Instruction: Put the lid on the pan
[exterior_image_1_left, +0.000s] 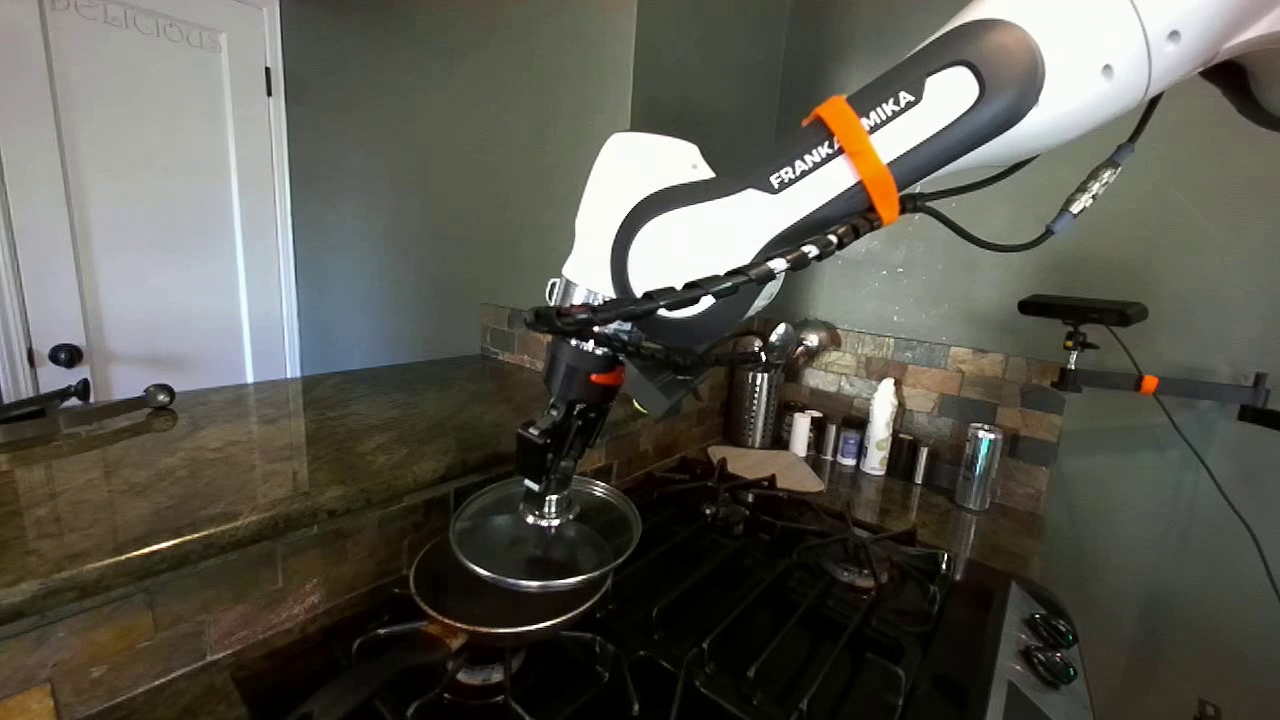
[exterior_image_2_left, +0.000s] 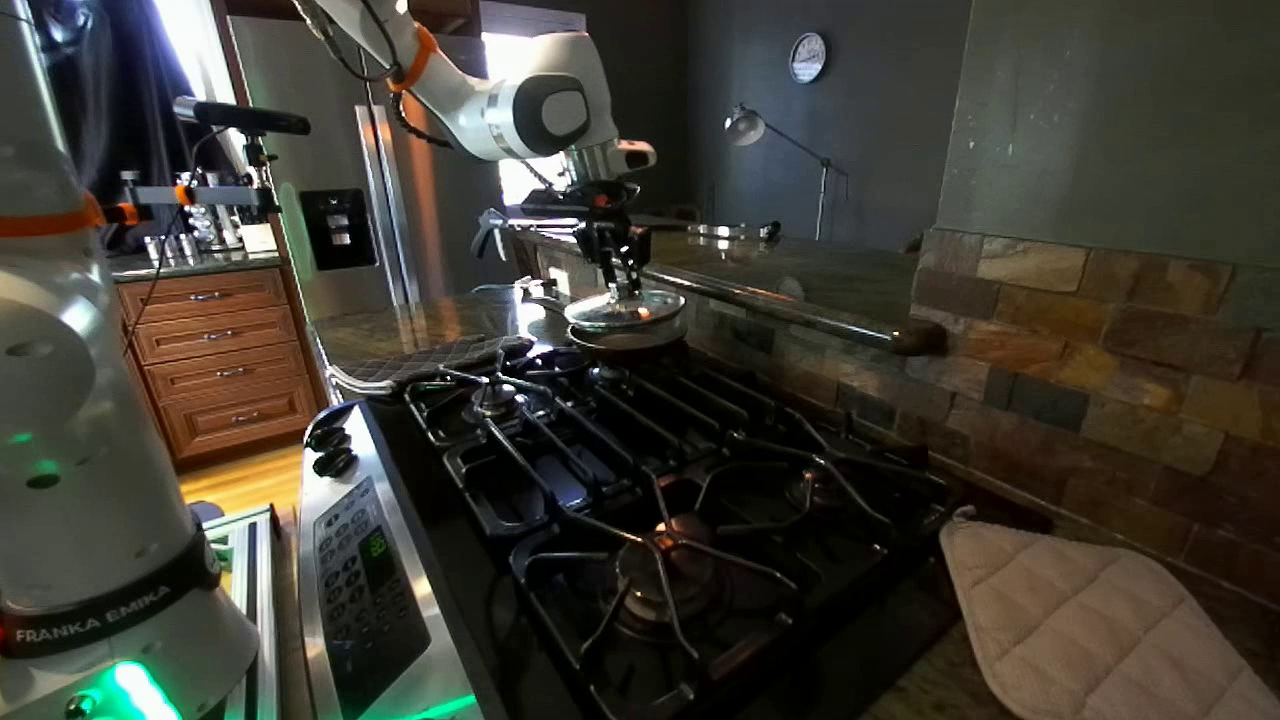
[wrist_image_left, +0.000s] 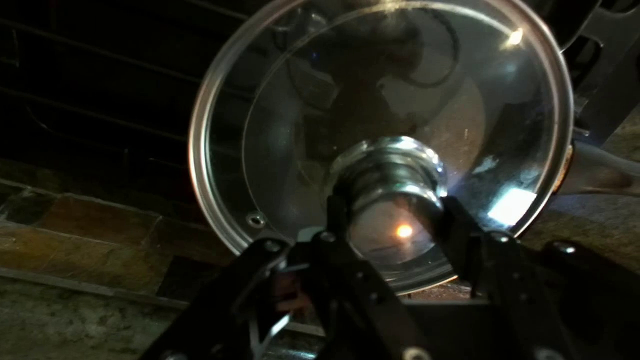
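Observation:
My gripper (exterior_image_1_left: 547, 492) is shut on the knob of the glass lid (exterior_image_1_left: 545, 555). In the wrist view its fingertips (wrist_image_left: 390, 212) stand on both sides of the shiny knob, and the lid (wrist_image_left: 280, 150) fills the middle. The lid is round and see-through with a metal rim. The dark pan (exterior_image_1_left: 440, 590) sits on a rear burner, its handle toward the camera. The lid is held above the pan, shifted to the right in that exterior view. The lid (exterior_image_2_left: 600, 312) and pan (exterior_image_2_left: 630, 345) also show in an exterior view. In the wrist view only the pan's handle (wrist_image_left: 600, 170) shows clearly.
A raised stone counter (exterior_image_1_left: 250, 450) with a tiled wall runs close beside the pan. Black stove grates (exterior_image_1_left: 780, 610) spread around it. A utensil canister (exterior_image_1_left: 755, 405), bottles (exterior_image_1_left: 880, 430) and a steel can (exterior_image_1_left: 978, 465) stand at the back. A pale pot holder (exterior_image_2_left: 1100, 620) lies beside the stove.

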